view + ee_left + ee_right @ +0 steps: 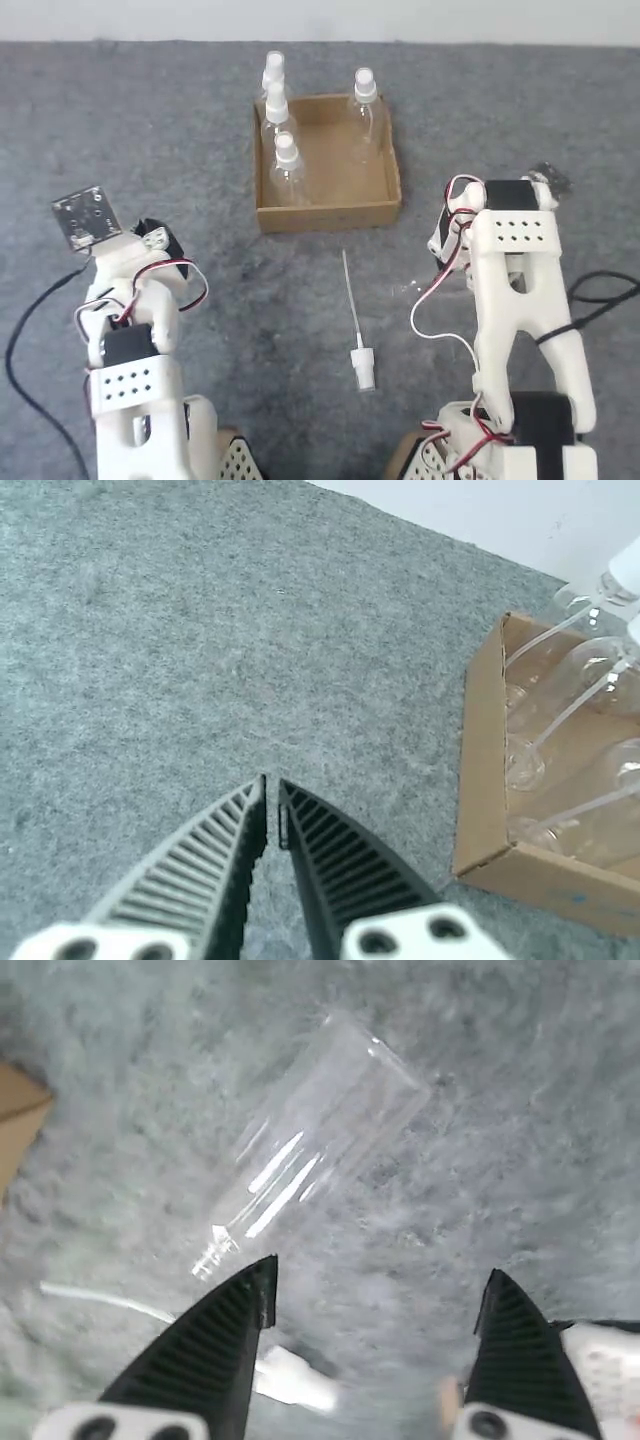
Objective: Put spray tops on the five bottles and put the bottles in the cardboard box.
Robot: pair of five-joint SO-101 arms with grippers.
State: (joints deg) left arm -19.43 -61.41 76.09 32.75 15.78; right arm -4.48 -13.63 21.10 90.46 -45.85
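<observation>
Presently in hand: capping of the fifth bottle (pixel 320 1130), which lies uncapped on its side on the grey mat (pixel 150 120), near the cardboard box (pixel 330 215).
Box contents: four capped bottles (pixel 287 165), upright.
Loose part: spray top (pixel 362 365) on the mat, its tube pointing toward the box.
Right gripper (pixel 380 1270): wide open, empty, poised over the bottle's neck end.
Left gripper (pixel 272 780): fingers nearly together, nothing held, above bare mat beside the box.
Next move, as judged: grasp the bottle, stand it up, then thread the tube into its neck.
</observation>
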